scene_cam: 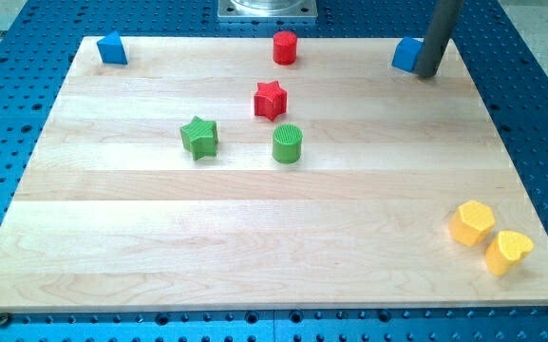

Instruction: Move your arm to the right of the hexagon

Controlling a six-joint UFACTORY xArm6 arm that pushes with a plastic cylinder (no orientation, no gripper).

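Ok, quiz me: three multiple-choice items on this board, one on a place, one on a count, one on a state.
1. Where is the yellow hexagon?
A. the view's top left
B. the view's bottom right
C. the board's middle

2. How many red blocks are there?
A. one
B. two
C. three

3. What is my tip doing?
A. standing right beside the blue block at the view's top right
B. touching the hexagon
C. resting between the two green blocks

Key:
1 B, it sits by the yellow heart near the bottom right corner.
2 B, a red cylinder and a red star.
3 A, the rod ends right against that block, far from the hexagon.
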